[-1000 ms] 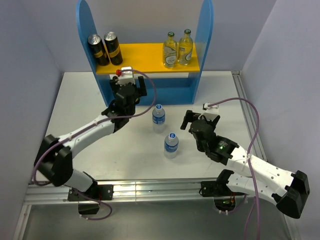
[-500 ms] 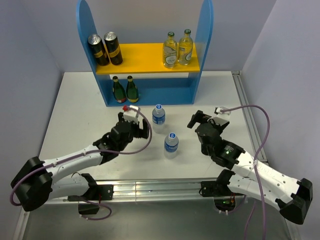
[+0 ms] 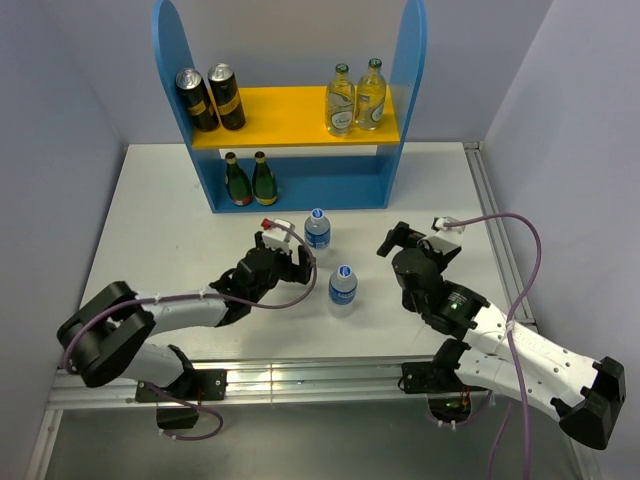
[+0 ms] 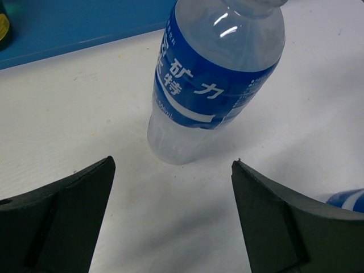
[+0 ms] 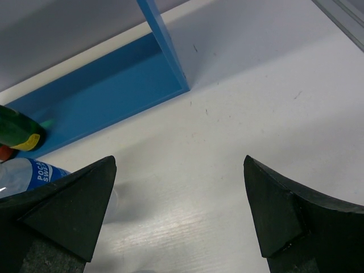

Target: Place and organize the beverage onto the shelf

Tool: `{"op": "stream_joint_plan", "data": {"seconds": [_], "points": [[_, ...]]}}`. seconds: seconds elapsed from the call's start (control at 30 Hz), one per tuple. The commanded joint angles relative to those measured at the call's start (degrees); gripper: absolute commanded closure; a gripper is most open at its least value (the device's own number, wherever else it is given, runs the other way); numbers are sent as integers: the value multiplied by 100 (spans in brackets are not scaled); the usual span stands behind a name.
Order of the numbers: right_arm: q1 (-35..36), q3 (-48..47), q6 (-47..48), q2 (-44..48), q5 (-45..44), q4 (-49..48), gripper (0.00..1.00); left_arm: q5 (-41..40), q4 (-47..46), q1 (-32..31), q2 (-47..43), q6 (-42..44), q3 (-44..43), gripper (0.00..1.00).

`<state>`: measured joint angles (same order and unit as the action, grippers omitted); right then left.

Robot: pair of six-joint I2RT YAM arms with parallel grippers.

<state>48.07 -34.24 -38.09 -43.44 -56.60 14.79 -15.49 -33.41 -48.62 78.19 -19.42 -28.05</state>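
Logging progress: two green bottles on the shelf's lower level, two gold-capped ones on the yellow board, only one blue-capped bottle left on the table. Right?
No: the top external view shows two standing on the table, a far blue-capped bottle and a near blue-capped bottle. The rest holds.

Shelf stands at the far side of the table, roughly centred.
Upper board: two cans side by side at left end; upper bottle pair side by side at right end.
Lower level: lower bottle pair side by side at left, under the cans.
On the table before the shelf: far loose bottle; near loose bottle slightly right of it, apart.
Left gripper is just left of the far loose bottle and nearer. Right gripper is right of both, apart.
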Motion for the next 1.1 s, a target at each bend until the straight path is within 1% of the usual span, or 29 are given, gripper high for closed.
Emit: {"op": "stream_joint_plan", "data": {"seconds": [0.0, 0.03, 0.17, 0.27, 0.37, 0.43, 0.47, 0.53, 0.57, 0.6, 0.7, 0.8, 0.97, 1.07], "points": [[-44, -13, -103, 2, -247, -90, 0, 90, -938, -33, 449, -141, -306, 11], [-44, -13, -85, 2, -238, -99, 0, 81, -1174, -33, 538, -167, -358, 11], [-61, -22, -76, -42, -211, -116, 0, 142, -1545, -33, 986, -141, -595, 10], [-79, -21, -50, -33, -176, -134, 0, 63, -1659, -33, 1356, -106, -876, 10], [-96, -13, -32, 2, -167, -143, 0, -191, -1887, -33, 1655, -71, -1070, 12], [-105, -4, -41, 20, -159, -143, 0, -288, -1924, -42, 1874, -45, -1228, 17], [-105, -4, -32, 11, -159, -143, 0, -323, -1933, -42, 1953, -44, -1298, 36], [-114, 5, -32, 29, -150, -143, 0, -394, -1906, -33, 2138, -97, -1465, 56], [-123, 5, -32, 20, -150, -151, 0, -411, -1863, -33, 2182, -106, -1527, 91], [-132, 5, -32, 20, -150, -151, 0, -437, -1784, -33, 2226, -149, -1580, 100], [-140, 5, -23, 11, -123, -169, 0, -560, -1748, -33, 2262, -141, -1694, 100], [-140, -13, -23, -15, -115, -160, 0, -841, -1625, -33, 2227, 104, -1949, 100], [-149, -4, -15, 2, -97, -169, 0, -1342, -1283, -33, 2261, 553, -2704, 100], [-149, -4, -15, 11, -97, -169, 0, -1561, -1247, -25, 2437, 773, -3109, 100]]}}
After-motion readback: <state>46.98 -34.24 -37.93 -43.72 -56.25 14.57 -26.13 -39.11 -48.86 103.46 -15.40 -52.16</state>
